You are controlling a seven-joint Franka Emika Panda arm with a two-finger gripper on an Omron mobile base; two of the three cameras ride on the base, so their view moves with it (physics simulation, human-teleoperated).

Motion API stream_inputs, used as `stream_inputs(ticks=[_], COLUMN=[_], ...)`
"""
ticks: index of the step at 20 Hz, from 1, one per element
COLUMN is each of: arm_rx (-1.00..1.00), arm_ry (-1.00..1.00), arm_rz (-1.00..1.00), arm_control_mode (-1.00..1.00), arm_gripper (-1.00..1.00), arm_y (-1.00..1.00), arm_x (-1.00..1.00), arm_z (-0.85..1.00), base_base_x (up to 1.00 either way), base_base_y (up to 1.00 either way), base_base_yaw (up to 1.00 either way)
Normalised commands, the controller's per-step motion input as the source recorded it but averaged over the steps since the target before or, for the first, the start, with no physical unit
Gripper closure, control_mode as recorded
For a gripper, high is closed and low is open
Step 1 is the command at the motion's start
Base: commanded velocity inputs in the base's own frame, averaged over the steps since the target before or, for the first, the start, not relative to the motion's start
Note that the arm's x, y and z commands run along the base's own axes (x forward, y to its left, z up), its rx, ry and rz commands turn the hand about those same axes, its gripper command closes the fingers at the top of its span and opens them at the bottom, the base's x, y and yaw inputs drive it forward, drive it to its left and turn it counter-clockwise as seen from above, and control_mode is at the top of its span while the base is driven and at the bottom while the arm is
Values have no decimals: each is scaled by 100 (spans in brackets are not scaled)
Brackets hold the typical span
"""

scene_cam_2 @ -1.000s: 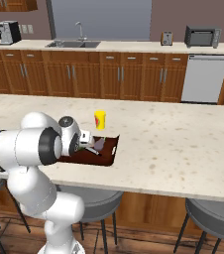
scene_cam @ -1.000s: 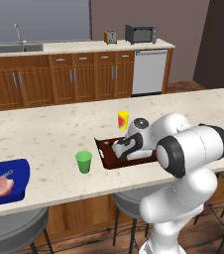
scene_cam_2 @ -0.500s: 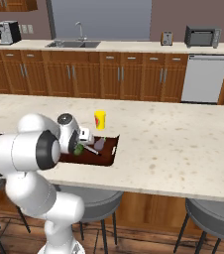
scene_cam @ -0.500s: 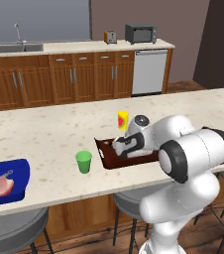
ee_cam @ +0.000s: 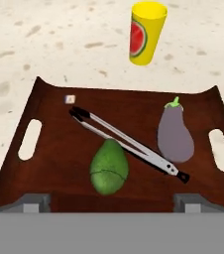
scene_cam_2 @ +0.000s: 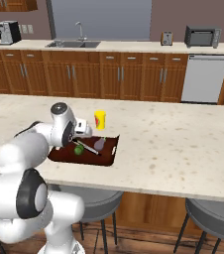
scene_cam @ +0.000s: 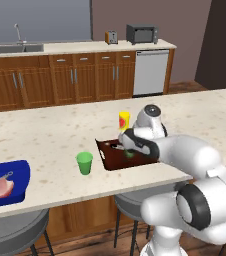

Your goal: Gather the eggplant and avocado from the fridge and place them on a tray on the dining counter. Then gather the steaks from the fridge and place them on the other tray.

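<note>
On the dining counter sits the flat dark brown tray. The green avocado lies on it, free of the fingers. To its right lies the purple eggplant. My gripper hovers just above the tray's near edge, open, with nothing between its fingers. One pink steak rests in the blue tray at the far left. The fridge is out of view.
Metal tongs lie across the brown tray between avocado and eggplant. A yellow cup stands just behind the tray, and a green cup to its left. Grey stools line the counter's near side.
My jaws have spread wide apart and the avocado now lies loose on the brown tray. The hand has stayed over the tray.
</note>
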Motion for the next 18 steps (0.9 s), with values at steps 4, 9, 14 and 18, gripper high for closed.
stream_inputs(ticks=[4, 9, 14, 18], arm_rx=[0, 0, 0, 0], arm_ry=[3, 3, 4, 5], arm_rz=[0, 0, 0, 0], arm_control_mode=[-100, -100, -100, -100], arm_gripper=[-100, -100, -100, -100], arm_y=[-19, -2, 0, 0], arm_x=[-85, -82, -76, -81], arm_z=[84, 85, 88, 84], base_base_x=[0, 0, 0, 0], base_base_y=[0, 0, 0, 0], base_base_yaw=[0, 0, 0, 0])
